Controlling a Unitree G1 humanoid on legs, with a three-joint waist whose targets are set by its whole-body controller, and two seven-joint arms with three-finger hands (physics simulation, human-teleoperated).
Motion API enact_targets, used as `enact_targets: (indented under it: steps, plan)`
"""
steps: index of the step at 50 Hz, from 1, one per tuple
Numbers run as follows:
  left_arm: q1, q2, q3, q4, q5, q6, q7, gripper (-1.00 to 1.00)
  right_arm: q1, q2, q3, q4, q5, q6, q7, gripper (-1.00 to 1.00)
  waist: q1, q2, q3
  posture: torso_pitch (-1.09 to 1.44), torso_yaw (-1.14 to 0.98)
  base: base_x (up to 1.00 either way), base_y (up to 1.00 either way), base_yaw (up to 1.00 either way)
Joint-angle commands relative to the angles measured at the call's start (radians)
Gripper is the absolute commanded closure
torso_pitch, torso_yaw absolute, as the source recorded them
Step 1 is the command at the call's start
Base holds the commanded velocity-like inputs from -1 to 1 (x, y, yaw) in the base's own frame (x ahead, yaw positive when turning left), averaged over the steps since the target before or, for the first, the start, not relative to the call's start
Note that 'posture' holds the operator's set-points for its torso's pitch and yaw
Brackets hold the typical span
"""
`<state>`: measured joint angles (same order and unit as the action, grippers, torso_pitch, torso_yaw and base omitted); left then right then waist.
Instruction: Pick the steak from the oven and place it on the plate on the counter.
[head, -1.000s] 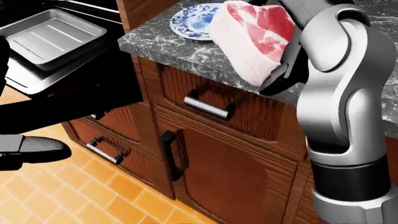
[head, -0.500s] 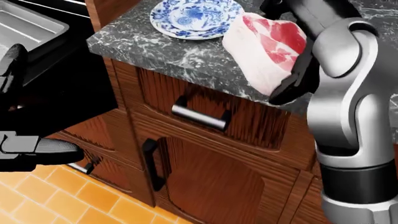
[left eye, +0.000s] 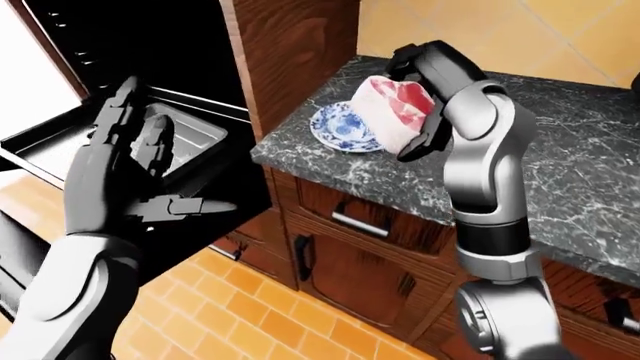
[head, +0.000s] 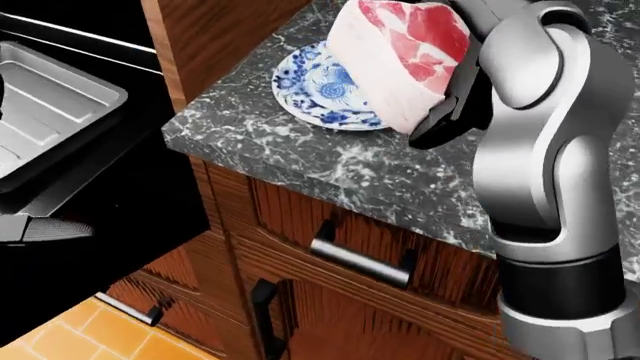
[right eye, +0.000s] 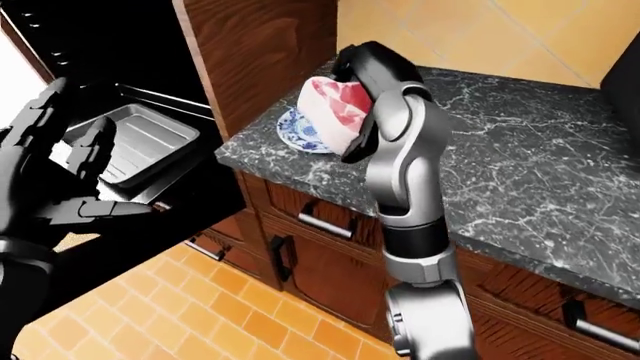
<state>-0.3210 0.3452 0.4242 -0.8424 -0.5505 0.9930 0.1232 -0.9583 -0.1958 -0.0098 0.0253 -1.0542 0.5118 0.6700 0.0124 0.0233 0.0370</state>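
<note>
Holding the steak (head: 400, 56) in the right hand (left eye: 415, 79), fingers wrapped round its far edge, above the blue plate (head: 325, 90) near the table (head: 330, 169) corner, overlapping the plate's 3 o'clock side. Left hand (left eye: 135, 161) spread wide and empty beside the baking tray (right eye: 150, 142) in the open oven (left eye: 120, 45). Best now to shift slightly toward 9 o'clock, centre over the plate, lower until touching, then loosen the fingers; dropping from height probably risks sliding off the rim.
</note>
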Motion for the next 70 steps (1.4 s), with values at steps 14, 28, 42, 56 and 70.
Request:
enact_targets:
  steps: [14,28,42,56,70]
  plan:
    - [-0.017,0.021,0.032,-0.029,-0.037,-0.027,0.005,-1.00,-0.027,0.003,-0.003,-0.042,-0.017,-0.040,-0.011,1.00,-0.020,-0.008,-0.005,0.00,0.00,0.21,0.00,0.00]
    - [-0.022,0.031,0.027,-0.029,-0.058,-0.028,0.027,-1.00,-0.045,-0.001,-0.004,-0.037,-0.044,-0.054,0.009,1.00,0.000,-0.019,0.012,0.00,0.00,0.00,0.00,0.22]
    - [-0.004,0.042,0.061,-0.029,-0.093,-0.038,0.028,-1.00,-0.195,0.102,0.041,0.285,0.029,-0.100,-0.256,1.00,-0.029,0.033,-0.021,0.00,0.00,0.00,0.00,0.00]
    - [0.040,0.047,0.091,-0.030,-0.115,-0.069,0.018,-1.00,-0.134,0.173,0.079,0.396,-0.037,-0.152,-0.336,1.00,-0.031,0.034,-0.015,0.00,0.00,0.00,0.00,0.00]
    - [0.046,0.058,0.105,-0.034,-0.135,-0.070,0.027,-1.00,-0.137,0.145,0.066,0.524,-0.023,-0.182,-0.416,0.40,-0.030,0.035,-0.011,0.00,0.00,0.00,0.00,0.00]
